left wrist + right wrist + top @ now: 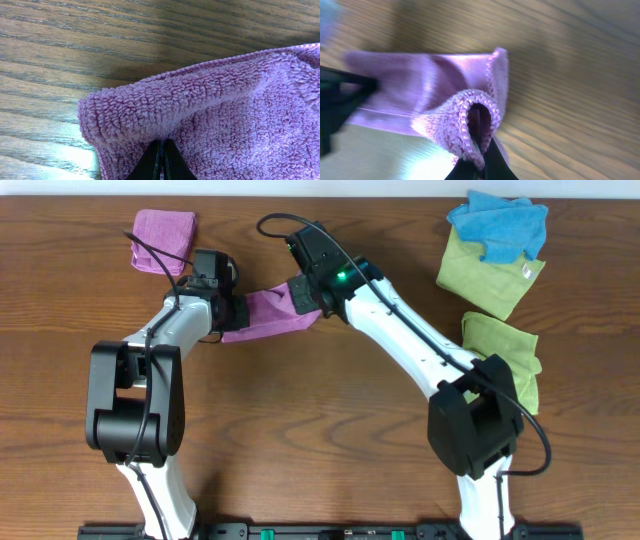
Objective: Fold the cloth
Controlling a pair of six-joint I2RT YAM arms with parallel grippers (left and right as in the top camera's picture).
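Note:
The purple cloth [268,313] is stretched as a narrow folded band between my two grippers, at the back middle of the table. My left gripper [236,313] is shut on its left end; in the left wrist view the fuzzy cloth [210,110] fills the lower right of the frame and the left gripper [161,162] pinches its edge. My right gripper [306,298] is shut on the right end. In the right wrist view the cloth [445,90] hangs in a loop from the right gripper [481,162], its stitched hem curling over the jaws.
A small folded purple pad [162,238] lies at the back left, close behind my left arm. At the back right a blue cloth [500,225] lies on a yellow-green cloth [490,275]; another yellow-green cloth [505,350] lies nearer, by my right arm.

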